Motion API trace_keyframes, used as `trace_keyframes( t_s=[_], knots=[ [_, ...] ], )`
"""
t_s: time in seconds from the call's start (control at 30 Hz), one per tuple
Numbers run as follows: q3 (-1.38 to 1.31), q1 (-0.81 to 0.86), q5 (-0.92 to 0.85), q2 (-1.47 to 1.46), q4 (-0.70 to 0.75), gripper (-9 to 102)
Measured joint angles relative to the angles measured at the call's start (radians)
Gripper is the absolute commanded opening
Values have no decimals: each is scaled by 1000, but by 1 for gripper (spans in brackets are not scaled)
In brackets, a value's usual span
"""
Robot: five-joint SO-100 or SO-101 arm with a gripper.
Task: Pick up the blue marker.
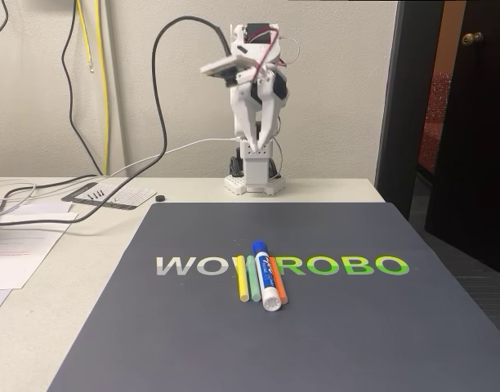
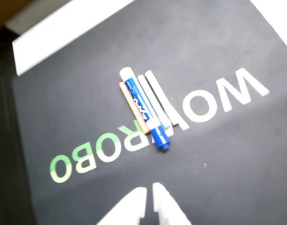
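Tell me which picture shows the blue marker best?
The wrist view shows the blue marker best: it looks bigger there, with cap, label and white end all visible. The fixed view shows the same marker smaller, lying between the coloured sticks on the dark mat.

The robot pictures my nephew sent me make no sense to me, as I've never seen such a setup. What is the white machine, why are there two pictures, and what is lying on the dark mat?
The white machine is a small robot arm standing at the back of a table. One picture comes from a fixed camera facing it. The other comes from a camera riding on the arm, looking down, so the lettering appears upside down there.

On the dark mat four things lie side by side, touching: a thick blue marker with a white barrel and blue cap, a thin orange stick, a pale green stick and a yellow stick.

The two white tips at the bottom of the wrist view are the claw. It looks shut, holds nothing, and hangs well above the mat.
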Motion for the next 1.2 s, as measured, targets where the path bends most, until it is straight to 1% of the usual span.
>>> trace_keyframes(
  t_s=[0.1, 0.27, 0.47, 0.73, 0.8, 1.0, 1.2],
  knots=[
    [-9, -6, -103, -86, -43, 0],
    [-71, -29, -149, -219, -95, 0],
    [-281, -46, -160, -439, -72, 0],
    [-433, -46, -213, -611, -60, 0],
    [-505, -46, -222, -680, -20, 0],
    [-807, -44, -258, -891, 176, 0],
    [-1078, -44, -278, -1081, 342, 0]
  ],
)
